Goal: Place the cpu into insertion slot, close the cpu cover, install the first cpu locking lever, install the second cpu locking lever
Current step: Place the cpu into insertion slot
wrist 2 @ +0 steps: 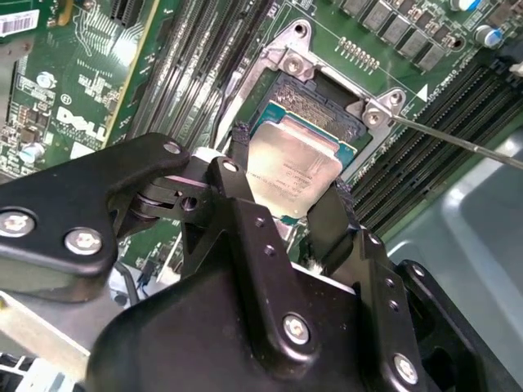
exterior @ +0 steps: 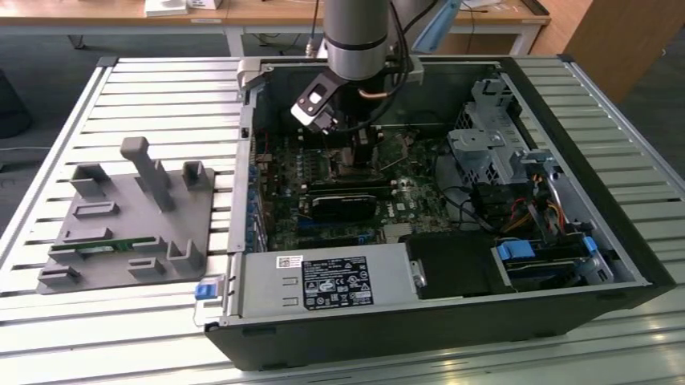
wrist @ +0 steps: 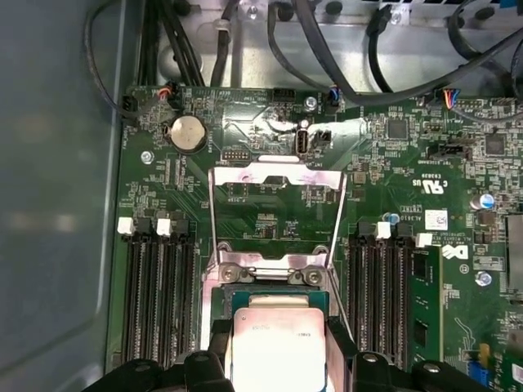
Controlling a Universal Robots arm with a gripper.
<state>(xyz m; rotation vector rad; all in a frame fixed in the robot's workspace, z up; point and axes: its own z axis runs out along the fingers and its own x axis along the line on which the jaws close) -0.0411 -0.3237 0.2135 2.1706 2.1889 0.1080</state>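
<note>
Nearest the lens in both wrist views is the gripper (wrist 2: 288,184), its two black fingers (wrist 2: 241,196) clamped on opposite edges of the cpu (wrist 2: 298,159). The chip's tan-silver face is up, and it hangs right over the insertion slot (wrist 2: 315,102). The dark pin field of the slot shows past the chip's far edge. Whether the chip already touches the socket floor cannot be told; in the second wrist view it looks slightly off level.

In the first wrist view the cpu cover (wrist: 274,173) is swung open beyond the socket, with green board showing through its window. A thin locking lever (wrist 2: 458,140) stands clear of the socket at its far corner.

In the exterior view the arm (exterior: 358,36) reaches down into the open computer case (exterior: 599,265), which lies on the slatted bench (exterior: 160,88). A grey fixture (exterior: 118,224) sits well apart on the exterior view's left.

By my reading the first step is in hand: placing the chip, with the cover and both levers not yet dealt with. Seating calls for the chip to be square to the socket walls and flat, let down without sideways drag across the pins, and freed only once it rests inside the rim.
</note>
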